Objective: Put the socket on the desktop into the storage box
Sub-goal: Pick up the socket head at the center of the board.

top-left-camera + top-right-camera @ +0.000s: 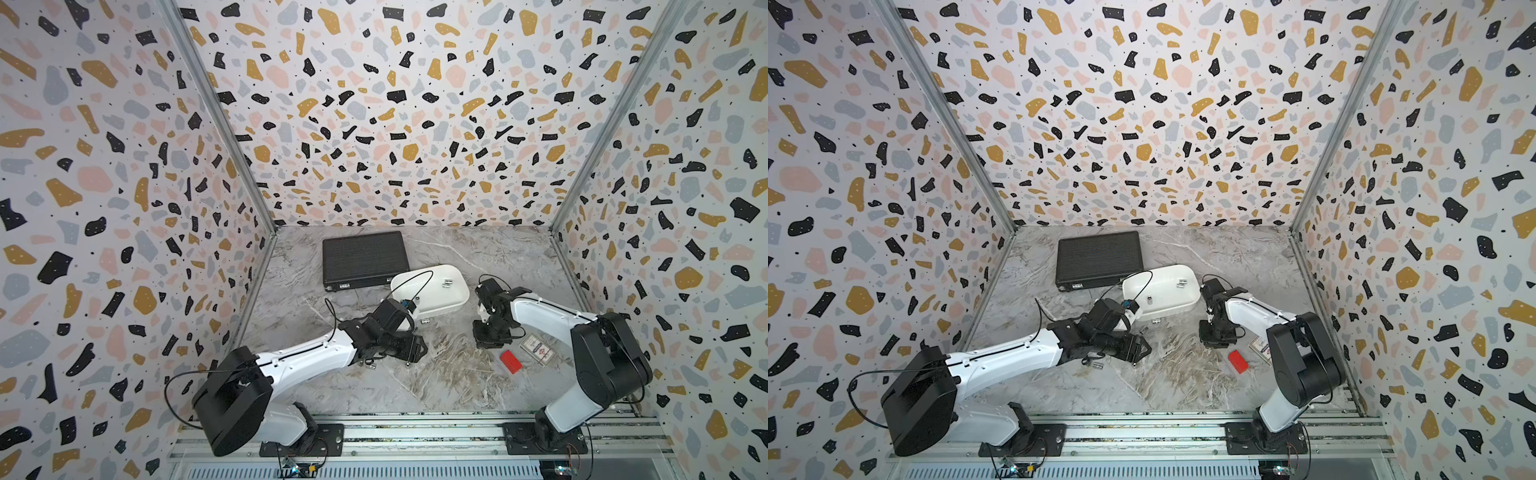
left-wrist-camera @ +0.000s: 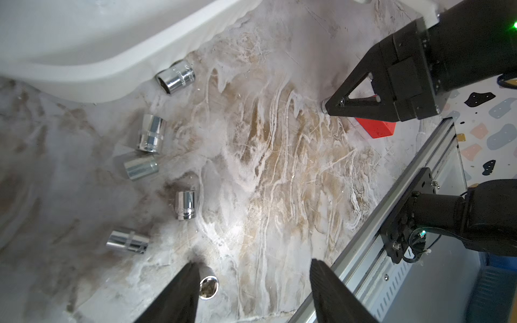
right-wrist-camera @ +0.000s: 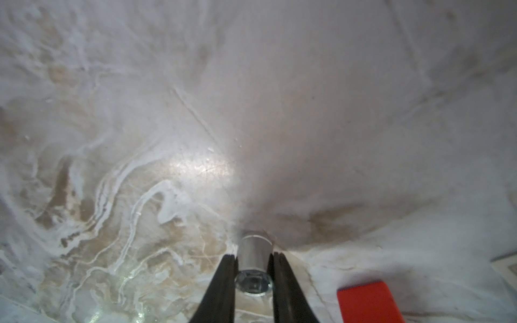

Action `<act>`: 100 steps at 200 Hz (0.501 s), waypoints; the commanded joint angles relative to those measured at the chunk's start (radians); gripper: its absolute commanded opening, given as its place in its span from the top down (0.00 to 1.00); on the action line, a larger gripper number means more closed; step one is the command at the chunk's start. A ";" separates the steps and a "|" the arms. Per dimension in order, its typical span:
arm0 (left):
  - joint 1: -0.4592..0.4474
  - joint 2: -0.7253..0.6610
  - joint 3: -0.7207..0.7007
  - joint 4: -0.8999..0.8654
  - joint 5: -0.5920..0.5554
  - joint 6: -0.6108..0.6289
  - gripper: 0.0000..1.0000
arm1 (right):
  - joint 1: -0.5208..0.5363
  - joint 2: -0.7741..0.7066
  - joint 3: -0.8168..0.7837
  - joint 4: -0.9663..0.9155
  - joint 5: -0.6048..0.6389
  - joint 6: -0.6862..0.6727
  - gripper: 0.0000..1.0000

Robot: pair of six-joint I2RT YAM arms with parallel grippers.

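My right gripper [image 3: 254, 256] is shut on a chrome socket [image 3: 253, 268] lying on the marble desktop [image 1: 457, 386], right of centre. In a top view this gripper [image 1: 486, 341] points down. My left gripper [image 2: 253, 264] is open and low over the desktop, with a socket [image 2: 208, 283] beside one finger and nothing between the jaws. Several more sockets [image 2: 151, 133] lie on the desktop near the white storage box [image 1: 440, 308]. The box holds a few sockets [image 1: 446, 282].
A black ribbed case [image 1: 363, 257] lies to the left of the box. A red block [image 1: 510, 360] and a card deck [image 1: 537, 349] sit close to the right gripper. The metal rail [image 1: 415, 432] runs along the front edge. Patterned walls close in three sides.
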 commanded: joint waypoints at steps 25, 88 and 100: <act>-0.005 -0.015 -0.013 0.026 -0.052 -0.025 0.34 | 0.005 -0.050 0.021 -0.031 -0.004 0.002 0.84; 0.005 -0.051 -0.005 -0.027 -0.151 -0.039 0.33 | 0.006 -0.084 0.088 -0.072 -0.005 -0.005 0.84; 0.015 -0.060 -0.006 -0.040 -0.166 -0.045 0.32 | 0.006 -0.084 0.110 -0.081 -0.008 -0.007 0.84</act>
